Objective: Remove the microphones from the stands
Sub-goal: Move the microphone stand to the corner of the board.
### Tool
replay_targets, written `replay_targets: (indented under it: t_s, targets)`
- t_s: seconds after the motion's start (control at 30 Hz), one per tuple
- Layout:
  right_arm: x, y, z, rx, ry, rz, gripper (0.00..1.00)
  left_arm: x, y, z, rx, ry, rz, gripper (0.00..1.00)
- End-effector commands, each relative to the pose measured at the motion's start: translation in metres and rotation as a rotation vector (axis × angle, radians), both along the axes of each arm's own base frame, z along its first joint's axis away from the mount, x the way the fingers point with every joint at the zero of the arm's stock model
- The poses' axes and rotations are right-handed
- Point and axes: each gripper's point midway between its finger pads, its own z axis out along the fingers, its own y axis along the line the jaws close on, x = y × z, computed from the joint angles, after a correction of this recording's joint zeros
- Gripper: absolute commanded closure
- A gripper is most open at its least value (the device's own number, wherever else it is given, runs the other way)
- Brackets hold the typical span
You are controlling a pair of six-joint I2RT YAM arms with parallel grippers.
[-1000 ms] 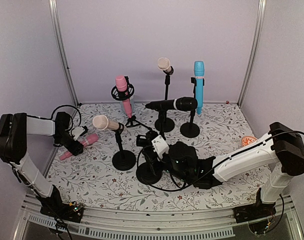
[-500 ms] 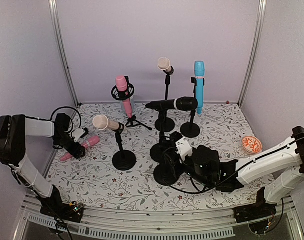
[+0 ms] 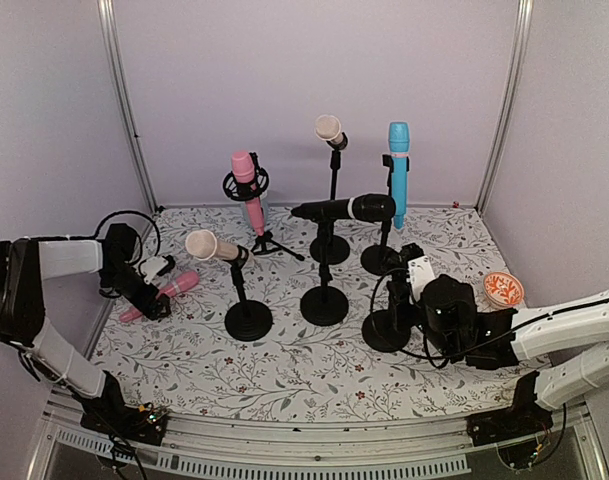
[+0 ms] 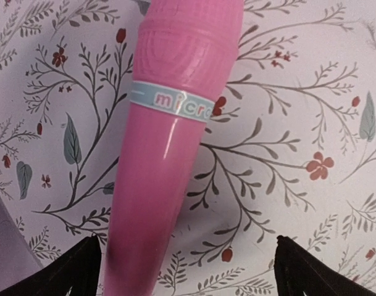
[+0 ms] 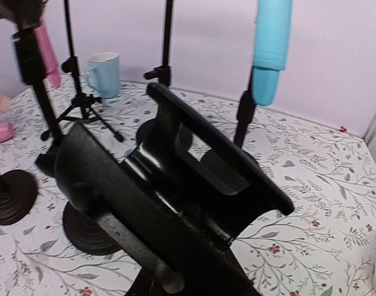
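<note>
left gripper: released, fingertips spread wide, low over the floral table. the pink microphone lies flat between the fingertips, closer to one than the other, head pointing away from the wrist. right gripper: clenched on the upper part of a black stand, its clip directly ahead of the wrist and its round base below.

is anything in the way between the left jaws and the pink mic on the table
Nothing visible: the pink microphone lies bare on the floral cloth, its end between the open jaws of the left gripper.
</note>
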Motion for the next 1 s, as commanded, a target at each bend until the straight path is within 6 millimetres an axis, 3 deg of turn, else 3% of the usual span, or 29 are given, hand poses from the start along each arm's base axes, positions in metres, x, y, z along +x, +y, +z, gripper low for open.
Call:
replay_targets:
  t_s: [0.0, 0.23, 0.37, 0.47, 0.57, 0.77, 0.97]
  targets:
    - [0.032, -0.062, -0.005, -0.122, -0.015, -0.227, 1.00, -0.002, -0.015, 0.035, -0.064, -0.024, -0.030, 0.01]
    - [0.086, -0.125, 0.020, -0.096, -0.071, -0.434, 1.00, -0.003, -0.029, 0.075, -0.131, -0.081, -0.061, 0.01]
    - [0.120, -0.165, 0.031, -0.123, -0.099, -0.548, 1.00, -0.004, -0.033, 0.086, -0.147, -0.097, -0.073, 0.01]
    - [0.140, -0.180, 0.038, -0.120, -0.129, -0.589, 1.00, -0.006, -0.037, 0.091, -0.173, -0.091, -0.070, 0.01]
    - [0.158, -0.189, 0.040, -0.145, -0.152, -0.617, 1.00, -0.009, -0.041, 0.089, -0.186, -0.086, -0.078, 0.01]
    - [0.188, -0.208, 0.036, -0.082, -0.144, -0.637, 1.00, -0.013, -0.041, 0.060, -0.131, -0.074, -0.080, 0.01]
    - [0.207, -0.208, 0.041, -0.058, -0.147, -0.616, 1.00, -0.011, -0.045, 0.041, -0.093, -0.055, -0.087, 0.01]
